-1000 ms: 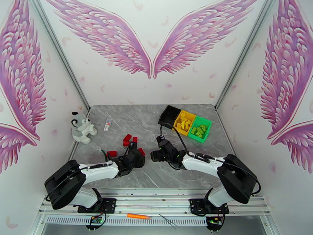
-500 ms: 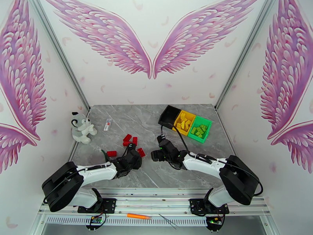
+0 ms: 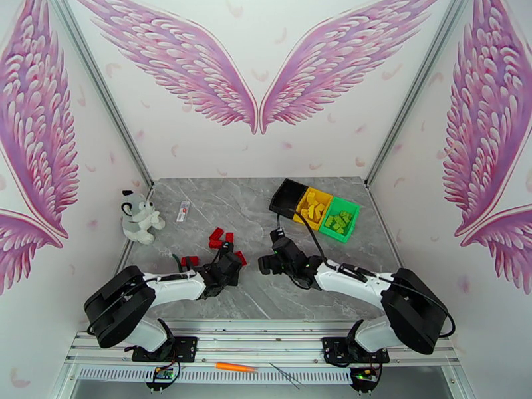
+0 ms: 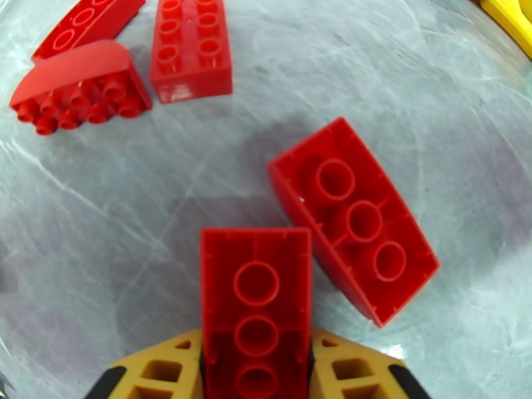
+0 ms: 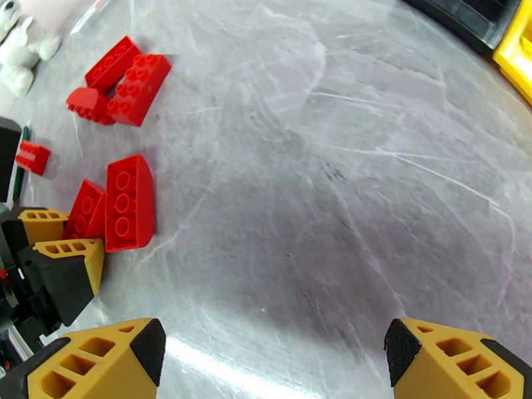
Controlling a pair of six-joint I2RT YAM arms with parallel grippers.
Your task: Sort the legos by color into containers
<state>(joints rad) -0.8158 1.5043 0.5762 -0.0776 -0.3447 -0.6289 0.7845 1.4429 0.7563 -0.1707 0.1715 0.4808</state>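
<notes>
From where I stand, the left gripper (image 4: pixel 256 364) has its jaws closed across the narrow width of a red brick (image 4: pixel 256 287). It holds the brick underside up, the hollow tubes showing, low over the grey surface (image 3: pixel 266 297). A second red brick (image 4: pixel 352 221), also upside down, lies just beside it on the right, and whether the two touch I cannot tell. Three more red pieces (image 4: pixel 193 48) sit in a loose cluster beyond, and one small red brick (image 5: pixel 32 157) lies by itself near the left arm. The right gripper (image 5: pixel 272 354) hangs over a bare patch with its jaws spread wide and nothing between them. Toward the back right stand the black bin (image 3: pixel 287 195), the yellow bin (image 3: pixel 312 209) with yellow pieces in it and the green bin (image 3: pixel 340 222) with green ones. The black one looks empty from here, so I take it to be meant for the reds. These bricks look light, hard and glossy. They will not give under pressure, but such smooth walls could slide or twist out of a shallow pinch. The long flat sides, taken squarely near the middle as here, seem the right place to hold. The curved-top piece (image 4: pixel 73 81) in the cluster would be better taken by its flat sides than by its rounded back.
</notes>
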